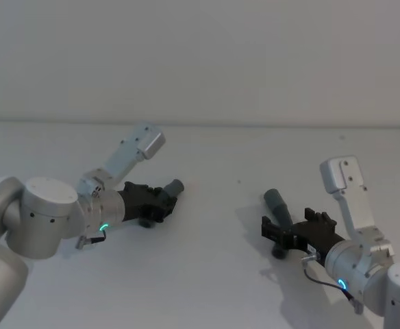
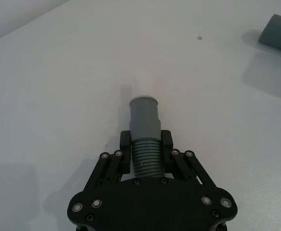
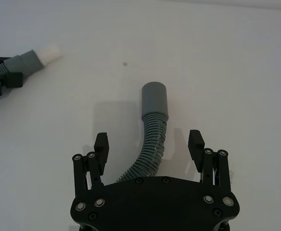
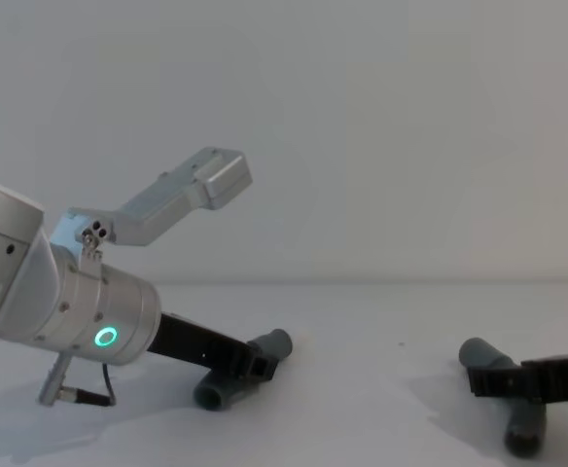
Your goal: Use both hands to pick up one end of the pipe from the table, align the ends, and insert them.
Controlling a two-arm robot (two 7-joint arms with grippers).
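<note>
Over on the robot's left side of the white surface (image 1: 207,288), the left gripper (image 2: 146,140) has its jaws squeezed shut on the ribbed middle of the white-tipped hose piece (image 2: 144,115). So the smooth grey cuff pokes out past the jaws, with the narrower white tip (image 3: 49,51) at the very end, aimed roughly across toward the other arm. From the chest view that piece sits tilted, front cuff up and back end down low by the surface, though I honestly can't tell if it's touching. The right gripper (image 3: 149,144) is on the robot's right, well apart from the left one, low over the surface with its jaws wide open and holding nothing. The plain-cuffed hose piece (image 3: 154,98) runs right between them. Its curved ribbed part passes through the gap with clear space on both sides, and neither of the fingers (image 3: 102,145) touches it. The wider grey cuff sticks out beyond the fingertips, and in the chest view that cuff end sits a bit higher than the piece's other end, which is down by the surface under the gripper. The two cuffs are well apart from each other, and there's a tiny dark speck (image 1: 239,181) on the surface between them.
</note>
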